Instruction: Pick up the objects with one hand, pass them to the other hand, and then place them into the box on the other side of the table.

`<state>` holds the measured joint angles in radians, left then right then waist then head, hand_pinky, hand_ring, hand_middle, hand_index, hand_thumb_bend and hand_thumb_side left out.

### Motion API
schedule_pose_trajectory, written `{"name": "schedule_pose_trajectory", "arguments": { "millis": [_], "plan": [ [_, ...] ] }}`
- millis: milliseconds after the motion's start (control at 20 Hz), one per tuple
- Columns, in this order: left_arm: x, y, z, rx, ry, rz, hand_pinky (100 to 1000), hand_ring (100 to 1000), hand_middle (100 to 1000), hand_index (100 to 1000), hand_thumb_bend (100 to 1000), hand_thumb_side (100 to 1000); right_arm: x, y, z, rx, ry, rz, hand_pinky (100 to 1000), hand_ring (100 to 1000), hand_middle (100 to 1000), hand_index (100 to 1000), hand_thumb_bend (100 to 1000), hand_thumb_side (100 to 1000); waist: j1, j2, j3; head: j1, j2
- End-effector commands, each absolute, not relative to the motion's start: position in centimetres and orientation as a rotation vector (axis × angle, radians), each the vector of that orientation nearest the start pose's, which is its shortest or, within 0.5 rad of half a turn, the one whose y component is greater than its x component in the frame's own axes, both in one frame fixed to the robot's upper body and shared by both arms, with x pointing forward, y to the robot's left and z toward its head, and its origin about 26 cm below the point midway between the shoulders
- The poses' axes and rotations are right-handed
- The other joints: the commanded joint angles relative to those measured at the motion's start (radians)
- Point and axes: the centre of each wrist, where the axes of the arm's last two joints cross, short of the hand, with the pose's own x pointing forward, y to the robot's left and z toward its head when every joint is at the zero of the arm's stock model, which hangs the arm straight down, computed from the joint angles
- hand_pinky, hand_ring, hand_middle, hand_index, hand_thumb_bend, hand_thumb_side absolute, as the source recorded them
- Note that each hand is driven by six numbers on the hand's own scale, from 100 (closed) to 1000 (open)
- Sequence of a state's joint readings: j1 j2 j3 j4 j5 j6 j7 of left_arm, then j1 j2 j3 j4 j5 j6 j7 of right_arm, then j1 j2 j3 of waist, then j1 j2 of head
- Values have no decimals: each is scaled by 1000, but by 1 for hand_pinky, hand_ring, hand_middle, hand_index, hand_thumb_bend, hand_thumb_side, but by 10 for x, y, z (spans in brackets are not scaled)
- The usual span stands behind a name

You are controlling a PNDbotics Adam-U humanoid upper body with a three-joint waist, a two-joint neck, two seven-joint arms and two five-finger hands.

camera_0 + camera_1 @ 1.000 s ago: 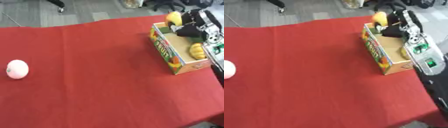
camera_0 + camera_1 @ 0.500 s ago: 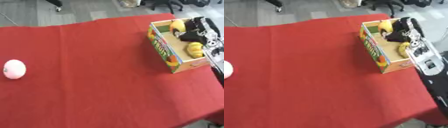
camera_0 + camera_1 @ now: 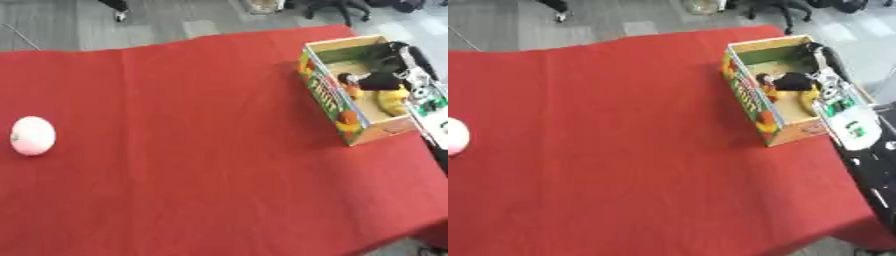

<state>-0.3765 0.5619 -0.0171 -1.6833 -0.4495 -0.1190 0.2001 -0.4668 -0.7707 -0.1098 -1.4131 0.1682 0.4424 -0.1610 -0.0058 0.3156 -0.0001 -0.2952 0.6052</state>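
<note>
White ball (image 3: 32,135) sits alone on the red cloth (image 3: 201,150), far left of the box (image 3: 331,100) and well apart from it. Nothing touches it.

Box is at the cloth's right edge, open top, fruit print on the side wall that faces the ball. Inside the box: a yellow item (image 3: 391,99) toward the near end, partly under the hand, and a small orange-and-dark thing (image 3: 352,86) against the printed wall; can't make out what that one is.

Right hand (image 3: 383,75) reaches into the box from the right, over its far half, arm running off the right edge. Fingers point sideways across the box, but they're a dark blur, so can't tell if spread, closed or pinching anything.

Left hand shows in neither view.

Past the cloth, behind the box: grey floor and chair bases.
</note>
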Motion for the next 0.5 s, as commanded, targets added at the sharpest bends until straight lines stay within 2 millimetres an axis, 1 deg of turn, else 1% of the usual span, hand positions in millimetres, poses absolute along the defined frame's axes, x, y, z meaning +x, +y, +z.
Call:
{"name": "schedule_pose_trajectory", "arguments": {
  "millis": [50,200,250,300,400,450,500],
  "plan": [
    [343,329,194,992,-2149,-686,757,659,677,833,709,484,357,-434,240,-1137,-1467,177,768,827,753,820,648,220,14,-73,-1,10,2],
    [343,331,193,1000,-2146,-681,755,658,675,832,708,482,354,-427,250,-1133,-1542,122,759,815,732,801,626,216,14,-73,-2,23,9],
    [343,331,194,1004,-2145,-679,755,657,674,832,707,483,352,-423,254,-1123,-1578,99,758,813,723,794,585,225,14,-73,-2,31,11],
    [343,331,194,1009,-2142,-679,754,657,673,831,706,483,350,-419,260,-1105,-1624,72,758,812,718,786,510,237,15,-74,-2,44,14],
    [343,333,195,1022,-2132,-686,754,658,671,831,706,483,345,-411,270,-1060,-1713,21,757,812,714,782,407,259,16,-74,-2,76,21],
    [343,334,197,1031,-2125,-692,754,659,671,831,708,483,343,-407,275,-1037,-1755,-1,757,813,714,783,391,268,16,-75,-1,94,24],
    [343,335,198,1040,-2116,-701,755,660,671,831,710,484,340,-403,279,-1016,-1792,-18,757,814,715,785,397,267,17,-76,0,112,28]
  ]
}}
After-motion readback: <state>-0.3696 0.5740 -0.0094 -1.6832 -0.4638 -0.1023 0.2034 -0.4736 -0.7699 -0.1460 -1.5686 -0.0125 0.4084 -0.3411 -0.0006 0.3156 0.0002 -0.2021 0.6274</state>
